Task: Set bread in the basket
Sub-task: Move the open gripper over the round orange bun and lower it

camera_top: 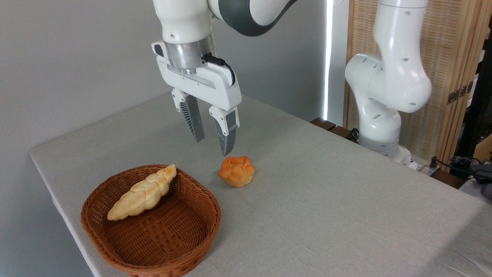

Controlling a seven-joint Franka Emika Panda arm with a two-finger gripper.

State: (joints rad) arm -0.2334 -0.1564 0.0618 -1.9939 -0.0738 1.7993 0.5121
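Observation:
The bread (236, 171), a small orange-golden bun with a knotted top, sits on the grey table just right of the basket. The basket (180, 246) is round, reddish-brown wicker, at the front left of the table. My gripper (212, 147) hangs open above the table, a little up and left of the bun, with nothing between its fingers. Its right fingertip ends just above the bun's top left edge, apart from it.
A long pale braided loaf (143, 193) leans inside the basket against its back rim. The arm's white base (378, 127) stands at the table's far right edge. The table's left edge (57, 196) runs close to the basket.

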